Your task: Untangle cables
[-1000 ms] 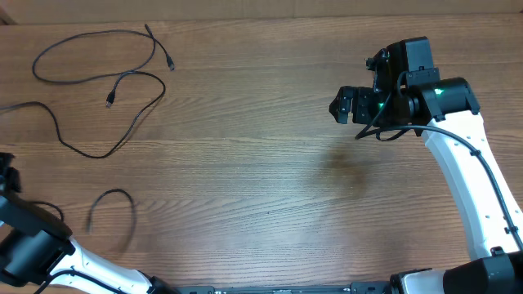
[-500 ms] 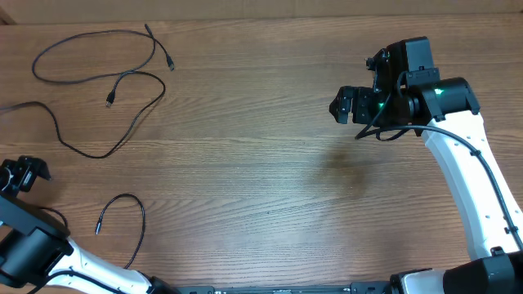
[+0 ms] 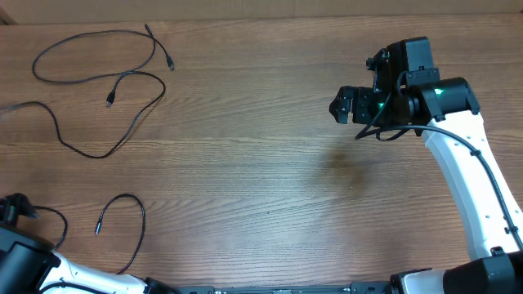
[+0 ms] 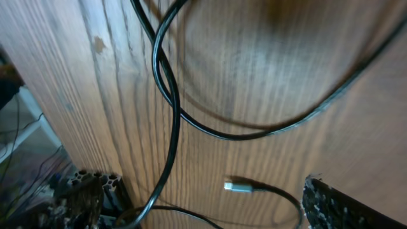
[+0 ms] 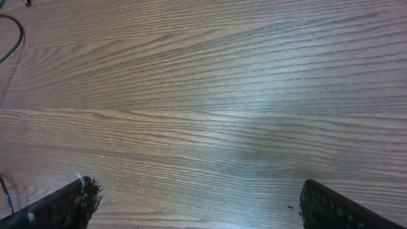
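Three thin black cables lie apart on the left of the wooden table: a loop at the back, a longer winding cord below it, and a short curl near the front. My left gripper sits at the front left edge, open. In the left wrist view my left gripper hovers over cable strands and a silver-tipped plug, gripping nothing. My right gripper hangs open over bare wood at the right. The right wrist view shows the right gripper with its fingers wide apart.
The table's front edge and a black aluminium frame rail show beside my left fingers. Floor clutter lies beyond that edge. The right arm's own thick wire hangs by its wrist.
My left gripper has opened, let go of the short cable and pulled back toward the front left edge. The short cable now lies loose in a curl. The right arm has not moved.
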Robot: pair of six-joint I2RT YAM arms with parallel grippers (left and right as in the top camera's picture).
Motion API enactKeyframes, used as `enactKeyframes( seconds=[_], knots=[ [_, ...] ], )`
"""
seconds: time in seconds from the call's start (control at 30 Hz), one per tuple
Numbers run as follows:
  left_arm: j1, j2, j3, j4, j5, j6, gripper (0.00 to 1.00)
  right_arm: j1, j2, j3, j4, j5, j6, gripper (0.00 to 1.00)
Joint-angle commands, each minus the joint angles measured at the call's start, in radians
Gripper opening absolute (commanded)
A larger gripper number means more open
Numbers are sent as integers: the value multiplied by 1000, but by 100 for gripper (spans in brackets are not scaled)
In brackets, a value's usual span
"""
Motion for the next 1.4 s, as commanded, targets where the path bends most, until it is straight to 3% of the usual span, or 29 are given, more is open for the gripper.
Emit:
enactKeyframes(
  seconds=[0.0,0.13,0.17,0.2,0.33,0.37,0.47,0.5,0.53,0.77,1.23,1.27,1.33,1.37],
  knots=[
    [-9,1,-113,66,3,-21,100,1,-21,15,3,8,-4,100],
    [-9,1,-209,164,39,-21,96,1,-21,15,3,8,-4,100],
    [-9,1,-230,191,37,-20,80,1,-21,15,3,8,-4,100],
    [-9,1,-240,208,31,-21,73,1,-21,15,3,8,-4,100],
    [-11,1,-254,262,47,-22,59,1,-21,15,3,8,-4,100],
    [-12,1,-254,278,49,-22,52,1,-21,15,3,8,-4,100],
    [-18,1,-254,314,82,-22,11,1,-21,15,3,8,-4,100],
    [-20,1,-254,329,102,-21,4,1,-21,15,3,8,-4,100],
    [-22,1,-254,339,116,-21,4,1,-21,15,3,8,-4,100],
    [-24,1,-217,447,373,-22,4,1,-21,15,3,8,-4,100],
    [-24,1,-82,469,380,-51,5,1,-21,15,3,8,-4,100],
    [-24,1,-82,469,396,-51,13,1,-21,15,3,8,-4,100],
    [-24,1,-82,460,452,-50,80,1,-21,15,3,8,-4,100],
    [-24,1,-82,454,474,-41,96,1,-21,15,3,8,-4,100]
  ],
)
